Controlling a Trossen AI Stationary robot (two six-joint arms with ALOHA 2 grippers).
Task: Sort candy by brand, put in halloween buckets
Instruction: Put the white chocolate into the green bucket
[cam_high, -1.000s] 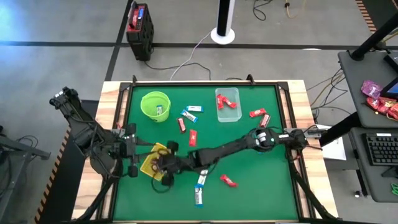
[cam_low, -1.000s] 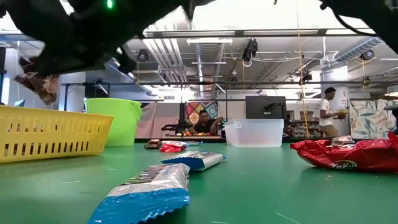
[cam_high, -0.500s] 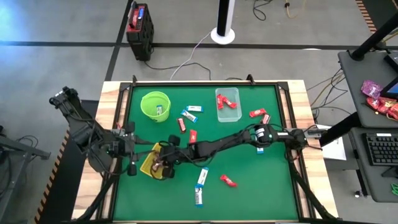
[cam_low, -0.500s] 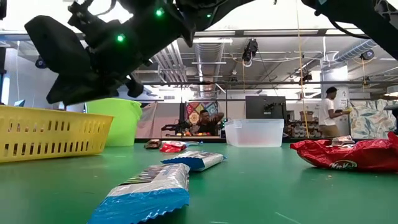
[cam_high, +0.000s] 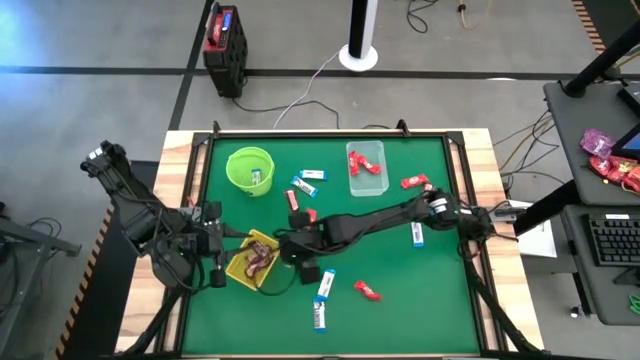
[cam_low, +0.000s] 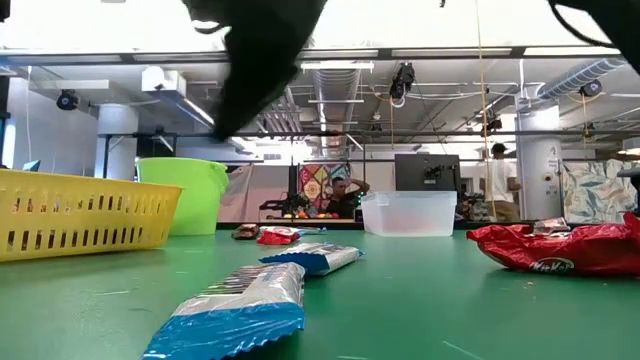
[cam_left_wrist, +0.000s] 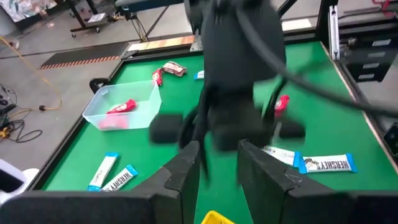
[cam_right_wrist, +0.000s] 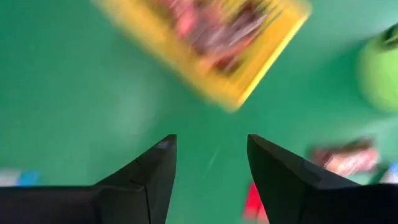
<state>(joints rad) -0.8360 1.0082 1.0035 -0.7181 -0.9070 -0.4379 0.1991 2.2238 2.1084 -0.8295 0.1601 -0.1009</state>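
My right gripper (cam_high: 293, 254) (cam_right_wrist: 211, 155) hovers open and empty over the green mat, just right of the yellow basket (cam_high: 252, 260). The basket holds dark brown candies (cam_high: 258, 258). My left gripper (cam_high: 216, 243) (cam_left_wrist: 217, 155) waits open at the basket's left side. The lime-green bucket (cam_high: 249, 168) holds a blue-and-white bar. The clear tub (cam_high: 366, 168) holds red bars. Loose on the mat lie blue-and-white bars (cam_high: 323, 285) (cam_high: 319, 316) (cam_high: 418, 234), red bars (cam_high: 367, 291) (cam_high: 310, 220) (cam_high: 415, 183) and a dark brown bar (cam_high: 292, 200).
More blue-and-white bars (cam_high: 308, 180) lie between the bucket and the tub. The mat has a raised dark frame (cam_high: 300, 134). The right arm (cam_high: 380, 220) stretches across the mat's middle. In the low view a blue-and-white bar (cam_low: 235, 310) lies close, and a red bar (cam_low: 565, 250) lies at the right.
My right gripper held a dark brown candy over the yellow basket and let it go; the candy now lies in the basket. The gripper has then drawn away from the basket toward the table's right edge.
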